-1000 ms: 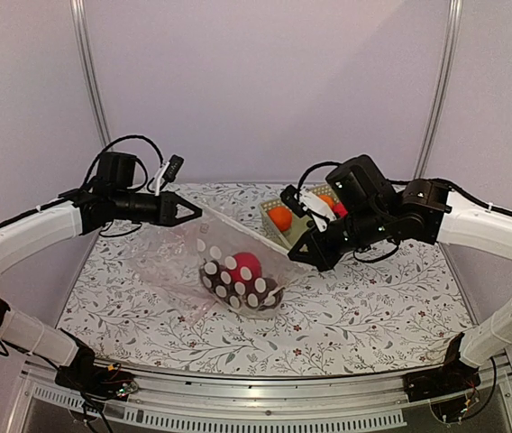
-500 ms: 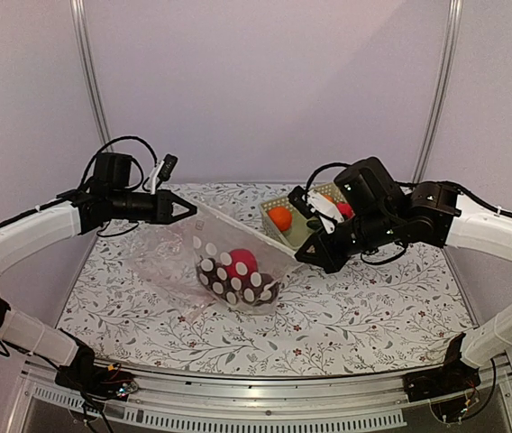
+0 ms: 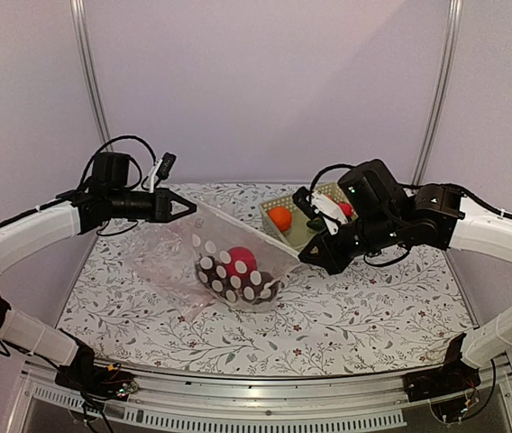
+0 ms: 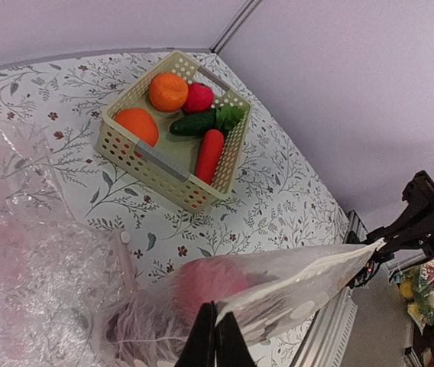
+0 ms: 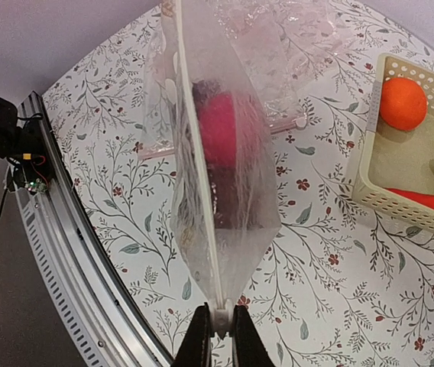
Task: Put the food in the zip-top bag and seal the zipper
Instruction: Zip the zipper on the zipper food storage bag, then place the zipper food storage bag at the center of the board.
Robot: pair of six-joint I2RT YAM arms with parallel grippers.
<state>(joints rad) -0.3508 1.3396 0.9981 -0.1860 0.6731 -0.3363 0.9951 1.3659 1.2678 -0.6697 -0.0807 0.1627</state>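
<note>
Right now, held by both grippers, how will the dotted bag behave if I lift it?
Likely floppy: the zip-top bag sags below its edge, pinched by the left gripper and right gripper. Probably bottom-heavy: the red fruit and grapes sit low, so it may swing.

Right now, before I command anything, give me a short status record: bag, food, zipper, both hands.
zip-top bag: hanging by its top edge
food: red fruit and grapes both inside the bag
zipper: stretched taut; sealed or not, cannot tell
left hand: shut on one zipper end
right hand: shut on the other end
basket: beyond the bag, holding orange fruits
</note>
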